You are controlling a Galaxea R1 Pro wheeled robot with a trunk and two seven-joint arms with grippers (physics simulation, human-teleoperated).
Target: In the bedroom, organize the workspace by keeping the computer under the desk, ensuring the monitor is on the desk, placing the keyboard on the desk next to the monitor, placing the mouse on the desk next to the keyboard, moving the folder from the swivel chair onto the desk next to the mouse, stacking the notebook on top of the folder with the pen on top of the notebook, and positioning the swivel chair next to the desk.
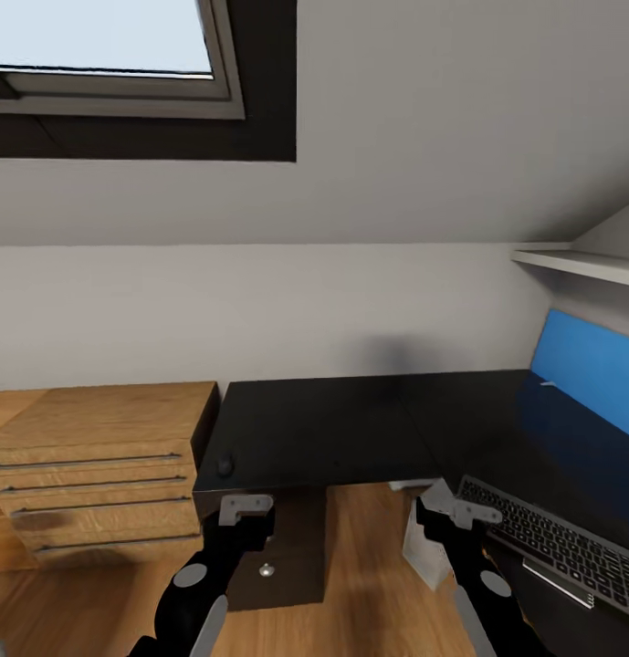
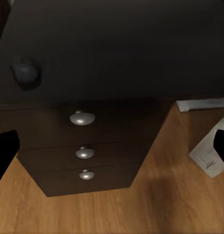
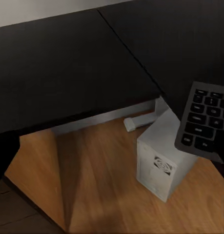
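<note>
The black desk (image 1: 351, 429) stands in front of me against the white wall. The small black mouse (image 1: 225, 466) lies on its near left corner, seen also as the mouse (image 2: 25, 73) in the left wrist view. The dark keyboard (image 1: 556, 547) rests on the desk's right wing, and its corner, the keyboard (image 3: 204, 122), shows close to the right gripper. Under the desk on the floor stands the white computer (image 3: 163, 165). My left gripper (image 1: 247, 511) hangs open before the desk drawers (image 2: 82, 118). My right gripper (image 1: 448, 509) is open beside the keyboard's near corner.
A light wooden drawer cabinet (image 1: 95, 465) adjoins the desk on the left. A large blue panel (image 1: 588, 365) leans on the right wall under a white shelf (image 1: 579, 263). A white desk leg (image 3: 141, 119) lies on the wooden floor (image 1: 369, 566).
</note>
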